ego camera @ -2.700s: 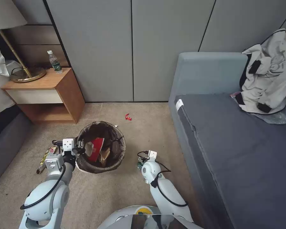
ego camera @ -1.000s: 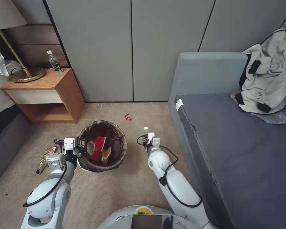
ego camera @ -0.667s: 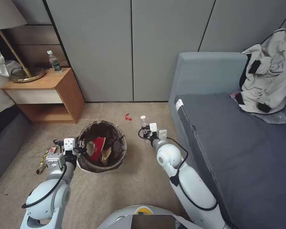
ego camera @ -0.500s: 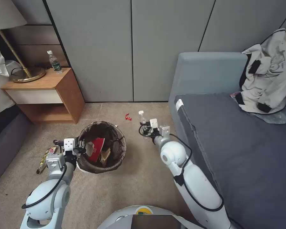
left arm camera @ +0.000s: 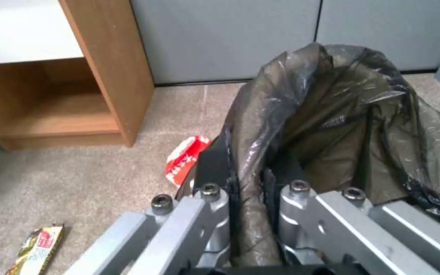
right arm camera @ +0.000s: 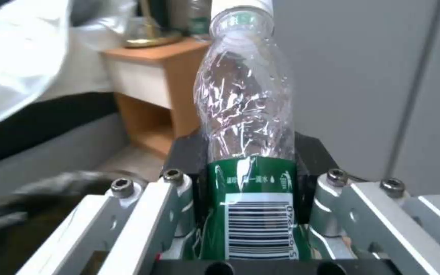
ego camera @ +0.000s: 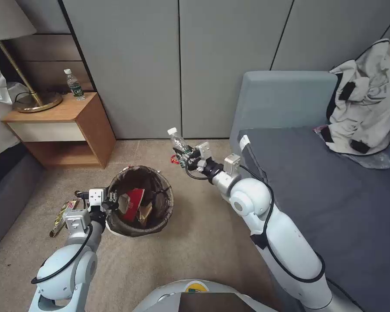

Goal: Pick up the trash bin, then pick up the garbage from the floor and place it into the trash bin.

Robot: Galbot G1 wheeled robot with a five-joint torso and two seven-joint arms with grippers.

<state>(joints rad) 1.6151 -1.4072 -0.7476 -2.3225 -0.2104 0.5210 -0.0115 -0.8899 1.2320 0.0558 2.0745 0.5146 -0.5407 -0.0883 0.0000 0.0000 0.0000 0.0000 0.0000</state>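
Note:
The trash bin (ego camera: pixel 168 206), a white bucket lined with a dark bag (left arm camera: pixel 332 126), sits on the carpet with a red packet (ego camera: pixel 132 201) and brown paper inside. My left gripper (ego camera: pixel 112 200) is shut on its near-left rim, with the bag pinched between the fingers (left arm camera: pixel 214 214). My right gripper (ego camera: pixel 187 159) is shut on a clear, green-labelled plastic bottle (ego camera: pixel 179 144) (right arm camera: pixel 248 126), held in the air past the bin's far right side, cap pointing up and away. On the floor lie snack wrappers (ego camera: pixel 63 216) (left arm camera: pixel 36 248) and a red-and-white packet (left arm camera: pixel 184 160) beside the bin.
A wooden nightstand (ego camera: pixel 69 125) with a lamp (ego camera: pixel 30 102) and an upright bottle (ego camera: pixel 75 84) stands at the far left. A grey sofa (ego camera: pixel 325 195) with a white garment (ego camera: pixel 368 99) lies along the right. Grey wall panels (ego camera: pixel 182 65) close off the back.
My right arm has lifted the bottle off the carpet beside the bin and carried it forward and up. The left gripper has kept its hold on the bin rim.

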